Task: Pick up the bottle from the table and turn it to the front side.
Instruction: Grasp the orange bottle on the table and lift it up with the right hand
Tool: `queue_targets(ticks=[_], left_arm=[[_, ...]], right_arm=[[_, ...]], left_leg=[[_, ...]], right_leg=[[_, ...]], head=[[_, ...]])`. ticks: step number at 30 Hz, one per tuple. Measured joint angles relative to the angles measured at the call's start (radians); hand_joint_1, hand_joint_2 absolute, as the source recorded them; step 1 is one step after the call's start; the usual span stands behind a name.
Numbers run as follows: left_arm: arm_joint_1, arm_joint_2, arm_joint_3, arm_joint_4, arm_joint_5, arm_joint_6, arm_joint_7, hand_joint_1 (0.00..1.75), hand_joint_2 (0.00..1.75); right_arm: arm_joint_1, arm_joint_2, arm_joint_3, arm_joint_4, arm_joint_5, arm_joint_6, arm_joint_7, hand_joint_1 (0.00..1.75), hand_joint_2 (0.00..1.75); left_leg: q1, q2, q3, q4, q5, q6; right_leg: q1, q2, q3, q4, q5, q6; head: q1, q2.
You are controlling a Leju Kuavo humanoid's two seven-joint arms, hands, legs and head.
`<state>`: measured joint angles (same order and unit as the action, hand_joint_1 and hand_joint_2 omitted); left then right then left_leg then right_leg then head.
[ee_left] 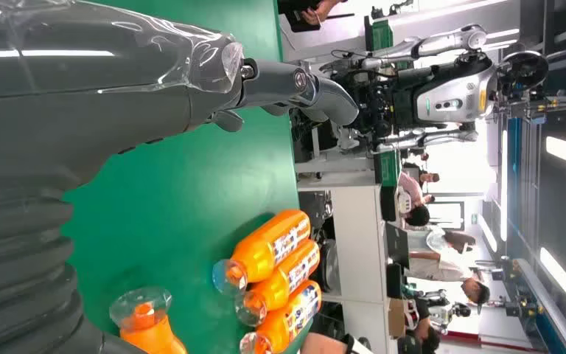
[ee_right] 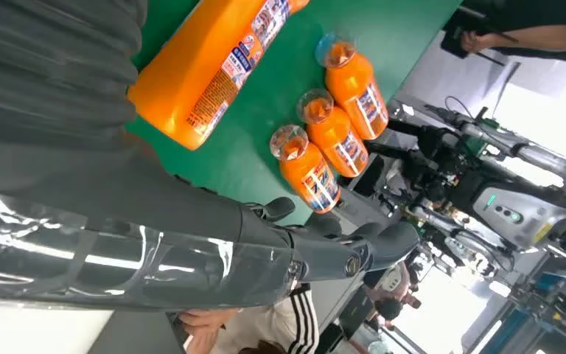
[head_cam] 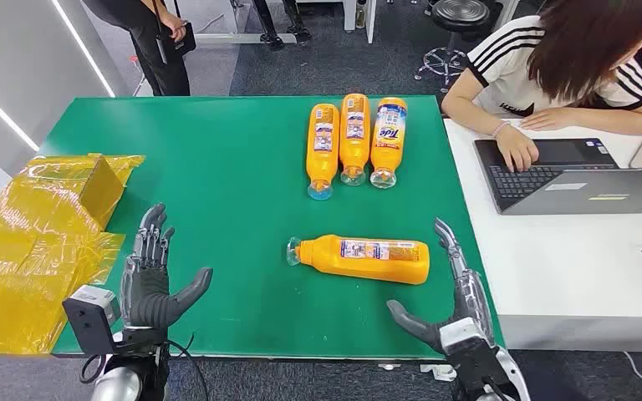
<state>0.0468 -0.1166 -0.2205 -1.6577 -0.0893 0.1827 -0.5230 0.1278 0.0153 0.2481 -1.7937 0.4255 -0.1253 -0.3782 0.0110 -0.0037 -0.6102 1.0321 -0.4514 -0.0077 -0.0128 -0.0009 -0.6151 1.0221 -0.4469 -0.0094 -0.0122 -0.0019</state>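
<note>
Bright even lighting, blown-out wrist-view backgrounds

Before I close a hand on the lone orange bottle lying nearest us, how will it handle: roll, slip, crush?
The lone orange bottle lies on its side on the green table, so a nudge could likely roll it. Its glossy plastic and label look slippery. It appears full, so probably heavy and fairly stiff.

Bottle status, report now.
Left hand and right hand open, holding nothing. Lone bottle lying on its side on green table, untouched. Nothing blocking.
</note>
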Motion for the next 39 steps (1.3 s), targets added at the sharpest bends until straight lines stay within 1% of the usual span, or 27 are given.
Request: queue_targets(ticks=[3,7,12,17,19,23,26,31,34,37,39], left_arm=[[-0.004,-0.004,-0.004,0.006,-0.002,-0.002,0.000,0.00,1.75],[-0.027,-0.006,-0.022,0.020,-0.006,-0.009,0.001,0.00,1.75],[-0.064,-0.005,-0.039,0.045,-0.003,-0.021,0.011,0.00,1.75],[-0.104,-0.003,-0.057,0.083,0.011,-0.033,0.018,0.00,1.75],[-0.117,-0.003,-0.063,0.098,0.012,-0.040,0.019,0.00,1.75],[-0.154,-0.001,-0.086,0.132,0.013,-0.057,0.021,0.00,1.75],[-0.173,0.001,-0.099,0.154,0.016,-0.063,0.025,0.00,1.75],[-0.199,0.008,-0.107,0.189,0.044,-0.083,0.038,0.00,1.75],[-0.208,0.013,-0.109,0.204,0.051,-0.087,0.042,0.00,1.75],[-0.213,0.015,-0.110,0.213,0.066,-0.100,0.050,0.00,1.75],[-0.215,0.015,-0.110,0.218,0.075,-0.108,0.053,0.00,1.75]], right_arm=[[-0.029,-0.003,0.007,0.023,0.040,-0.007,0.020,0.00,1.75],[-0.107,-0.014,0.016,0.088,0.092,-0.010,0.064,0.00,1.75],[-0.220,-0.050,0.033,0.185,0.089,0.020,0.112,0.00,1.75],[-0.337,-0.106,0.054,0.308,0.031,0.104,0.170,0.00,1.75],[-0.383,-0.127,0.070,0.359,0.020,0.152,0.200,0.00,1.75],[-0.506,-0.168,0.130,0.500,0.020,0.262,0.267,0.00,1.75],[-0.580,-0.186,0.174,0.588,0.033,0.314,0.296,0.00,1.75],[-0.662,-0.204,0.237,0.696,0.038,0.377,0.321,0.00,1.75],[-0.693,-0.213,0.263,0.736,0.036,0.404,0.327,0.00,1.75],[-0.729,-0.228,0.298,0.779,0.028,0.462,0.327,0.00,1.75],[-0.753,-0.236,0.323,0.811,0.024,0.484,0.324,0.00,1.75]], left_leg=[[0.000,0.000,0.000,0.000,0.000,0.000],[0.000,0.000,0.000,0.000,0.001,0.000],[0.000,0.000,0.000,0.001,0.002,0.001],[0.000,0.000,0.000,0.001,0.003,0.001],[0.000,0.000,0.000,0.001,0.003,0.001],[0.000,0.001,0.000,0.002,0.004,0.001],[0.000,0.000,0.000,0.002,0.004,0.001],[0.000,0.000,0.000,0.002,0.004,0.001],[0.000,0.000,0.000,0.002,0.004,0.001],[0.000,0.000,0.000,0.002,0.004,0.001],[0.000,0.000,0.000,0.002,0.004,0.001]], right_leg=[[0.000,0.000,0.000,0.000,0.000,0.000],[0.000,0.000,0.000,0.000,0.001,0.000],[0.000,0.000,0.000,0.000,0.002,0.000],[0.000,0.000,0.000,0.000,0.003,0.000],[0.000,0.000,0.000,0.000,0.003,0.000],[0.000,0.001,0.000,0.000,0.004,0.000],[0.000,0.000,0.000,0.000,0.004,0.000],[0.000,0.000,0.000,0.000,0.004,0.000],[0.000,0.000,0.000,0.000,0.004,0.000],[0.000,0.001,0.000,0.000,0.004,0.000],[0.000,0.000,0.000,0.000,0.004,0.000]], head=[[0.000,0.000],[0.000,0.000],[0.000,0.000],[0.000,0.000],[0.000,0.000],[0.000,0.000],[0.000,0.000],[0.000,0.000],[0.000,0.000],[0.000,0.000],[0.000,0.000]])
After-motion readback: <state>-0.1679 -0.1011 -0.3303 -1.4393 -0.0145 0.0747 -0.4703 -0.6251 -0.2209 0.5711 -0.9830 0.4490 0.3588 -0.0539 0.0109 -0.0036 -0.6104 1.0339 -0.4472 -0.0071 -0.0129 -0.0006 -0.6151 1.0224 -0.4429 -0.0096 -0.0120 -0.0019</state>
